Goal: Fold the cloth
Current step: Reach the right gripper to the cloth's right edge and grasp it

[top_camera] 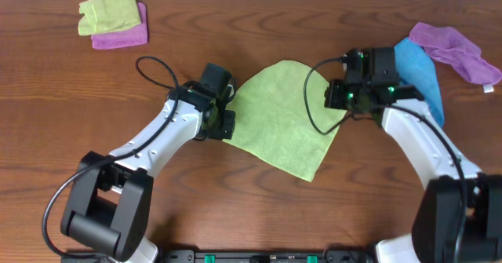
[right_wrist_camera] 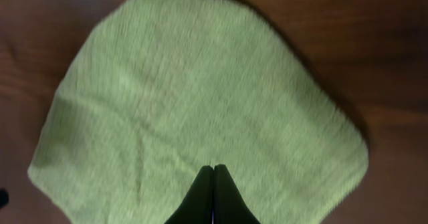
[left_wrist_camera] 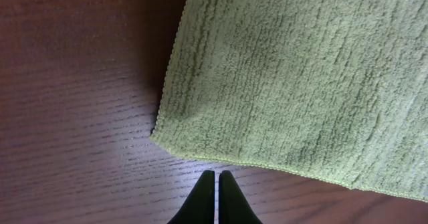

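Note:
The cloth (top_camera: pixel 281 118) is a lime-green towel lying flat on the table's middle, spread out in a rough four-sided shape with a rounded back edge. My left gripper (top_camera: pixel 222 115) is shut and empty at the cloth's left edge. In the left wrist view its tips (left_wrist_camera: pixel 216 176) hover over bare wood just off the cloth's corner (left_wrist_camera: pixel 294 77). My right gripper (top_camera: pixel 336 98) is shut at the cloth's right edge. In the right wrist view its tips (right_wrist_camera: pixel 213 168) are over the cloth (right_wrist_camera: pixel 194 97) and hold nothing I can see.
A bright blue cloth (top_camera: pixel 420 74) and a purple cloth (top_camera: pixel 455 51) lie at the right behind the right arm. A small folded lime-green cloth (top_camera: pixel 110 8) on a pink one (top_camera: pixel 125 34) sits at the back left.

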Tool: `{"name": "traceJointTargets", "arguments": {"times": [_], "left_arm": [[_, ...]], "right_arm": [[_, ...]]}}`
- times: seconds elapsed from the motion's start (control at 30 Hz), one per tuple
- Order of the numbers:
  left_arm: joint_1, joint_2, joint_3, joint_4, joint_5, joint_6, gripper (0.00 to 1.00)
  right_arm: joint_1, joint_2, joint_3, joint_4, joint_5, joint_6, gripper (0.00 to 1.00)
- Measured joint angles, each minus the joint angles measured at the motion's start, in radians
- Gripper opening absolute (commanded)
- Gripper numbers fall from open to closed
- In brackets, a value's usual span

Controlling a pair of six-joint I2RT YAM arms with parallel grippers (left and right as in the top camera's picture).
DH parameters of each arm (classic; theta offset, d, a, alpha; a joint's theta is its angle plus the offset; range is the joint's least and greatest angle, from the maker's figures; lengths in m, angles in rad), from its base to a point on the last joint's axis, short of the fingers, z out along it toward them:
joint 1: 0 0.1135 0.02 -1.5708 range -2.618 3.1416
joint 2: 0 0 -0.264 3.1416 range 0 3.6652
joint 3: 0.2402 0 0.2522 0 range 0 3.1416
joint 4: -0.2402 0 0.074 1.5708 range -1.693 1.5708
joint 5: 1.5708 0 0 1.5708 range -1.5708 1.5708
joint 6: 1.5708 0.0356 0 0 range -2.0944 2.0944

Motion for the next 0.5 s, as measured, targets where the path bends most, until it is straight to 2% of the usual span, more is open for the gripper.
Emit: {"name": "traceJointTargets", "arguments": {"times": [0.23,0.5], "left_arm": [[0.000,0.000,0.000,0.017,0.001,-0.051,0.06],[0.000,0.034,0.000,0.078,0.008,-0.061,0.06]], "right_arm": [[0.000,0.074,0.020,-0.004,0.043,-0.046,0.02],[0.000,0.079,0.020,-0.037,0.147,-0.073,0.02]]}}
